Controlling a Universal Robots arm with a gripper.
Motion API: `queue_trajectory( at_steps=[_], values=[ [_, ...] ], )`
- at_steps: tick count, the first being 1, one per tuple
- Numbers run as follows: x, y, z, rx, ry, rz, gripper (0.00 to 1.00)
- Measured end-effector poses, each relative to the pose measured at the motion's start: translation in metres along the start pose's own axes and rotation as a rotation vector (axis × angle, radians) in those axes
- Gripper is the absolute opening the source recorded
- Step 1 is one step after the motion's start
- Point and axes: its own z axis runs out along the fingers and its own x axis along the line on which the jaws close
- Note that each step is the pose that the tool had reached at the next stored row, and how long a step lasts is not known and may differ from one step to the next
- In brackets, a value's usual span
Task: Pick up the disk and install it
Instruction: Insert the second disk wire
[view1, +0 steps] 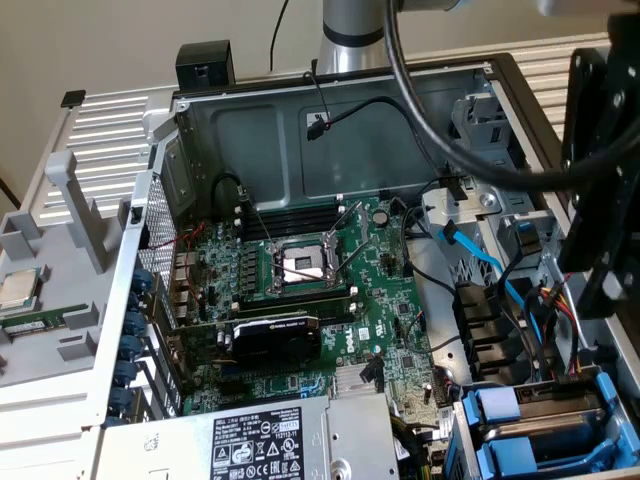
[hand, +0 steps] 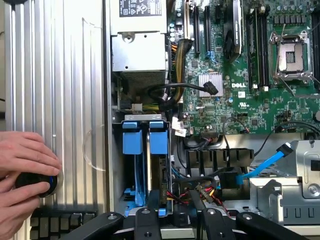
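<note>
The disk (hand: 156, 170) stands on edge in the drive bay of the open computer case, a thin silver and green strip under a blue frame tab (hand: 162, 138). A second blue frame (hand: 135, 139) sits in the slot beside it. In the exterior view both blue frames (view1: 500, 405) lie in the bay at the lower right corner. My gripper (hand: 175, 206) hovers over the end of the bay away from the tabs. Its black fingers (hand: 153, 199) stand apart with only cables showing between them. The black gripper body (view1: 600, 190) hangs at the exterior view's right edge.
A person's hands (hand: 25, 172) rest on a black round thing on the ribbed metal table beside the case. The grey power supply (hand: 140, 55), the motherboard (view1: 310, 290), a blue data cable (hand: 270, 160) and loose black wires crowd the case. A small chip (view1: 18, 288) lies on a grey holder.
</note>
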Motion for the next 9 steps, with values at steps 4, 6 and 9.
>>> queue_trajectory(
  at_steps=[4, 6, 9],
  values=[
    [-0.008, 0.0017, -0.0213, 0.0001, 0.0004, 0.000, 0.37],
    [-0.012, 0.0020, -0.0235, 0.0002, 0.0011, 0.000, 0.37],
    [-0.019, 0.0025, -0.0237, 0.0003, 0.0017, 0.000, 0.37]
  ],
)
